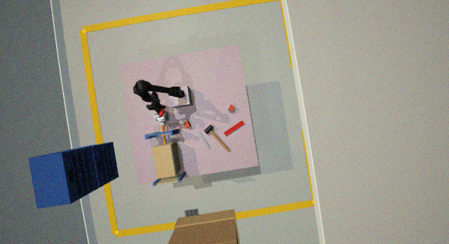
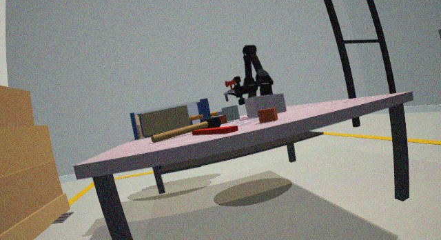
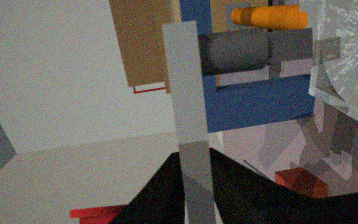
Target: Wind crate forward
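My gripper (image 1: 158, 109) (image 2: 234, 90) (image 3: 192, 158) is shut on the flat grey arm of the winch handle (image 2: 229, 92) (image 3: 190, 100). The handle's red grip points up; its dark socket and square key point down, above and beside the winch in the exterior view. The winch (image 1: 161, 118) (image 2: 230, 113) (image 3: 347, 60) is a pale box; its round hole shows at the right edge of the wrist view. An orange strap (image 1: 163, 129) (image 3: 270, 18) runs to the tan crate (image 1: 164, 160) (image 2: 165, 121). A gap separates the crate from the blue frame (image 1: 152, 135) (image 2: 207, 108) (image 3: 260, 103).
A mallet (image 1: 219, 140) (image 2: 180, 131), a red bar (image 1: 233, 128) (image 2: 215, 130) and a thin grey rod (image 1: 204, 140) lie on the bench. One orange-red block (image 1: 187, 124) (image 3: 301, 182) is near the winch; another (image 1: 231, 108) (image 2: 267, 115) is farther off.
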Tool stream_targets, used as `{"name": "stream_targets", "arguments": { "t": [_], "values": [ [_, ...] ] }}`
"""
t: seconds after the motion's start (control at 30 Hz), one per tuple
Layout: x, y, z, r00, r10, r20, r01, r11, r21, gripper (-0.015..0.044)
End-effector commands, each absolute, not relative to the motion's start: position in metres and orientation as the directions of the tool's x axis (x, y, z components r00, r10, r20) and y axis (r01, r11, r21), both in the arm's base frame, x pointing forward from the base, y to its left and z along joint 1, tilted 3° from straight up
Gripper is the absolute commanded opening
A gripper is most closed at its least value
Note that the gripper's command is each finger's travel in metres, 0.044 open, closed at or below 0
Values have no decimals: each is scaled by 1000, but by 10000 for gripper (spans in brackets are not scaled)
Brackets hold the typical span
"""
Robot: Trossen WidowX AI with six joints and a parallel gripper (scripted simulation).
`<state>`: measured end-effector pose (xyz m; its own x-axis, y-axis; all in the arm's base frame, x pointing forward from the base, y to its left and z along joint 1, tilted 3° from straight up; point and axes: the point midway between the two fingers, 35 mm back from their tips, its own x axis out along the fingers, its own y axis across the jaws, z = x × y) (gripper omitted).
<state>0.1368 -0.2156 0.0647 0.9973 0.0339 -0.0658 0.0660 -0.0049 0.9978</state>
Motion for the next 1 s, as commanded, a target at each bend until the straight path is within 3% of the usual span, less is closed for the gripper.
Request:
{"name": "stream_targets", "arguments": {
  "t": [0.0, 0.97],
  "values": [
    [139, -216, 60, 998, 22, -52, 52, 7, 999, 0],
    [136, -216, 37, 998, 23, -54, 54, 7, 999, 0]
  ]
}}
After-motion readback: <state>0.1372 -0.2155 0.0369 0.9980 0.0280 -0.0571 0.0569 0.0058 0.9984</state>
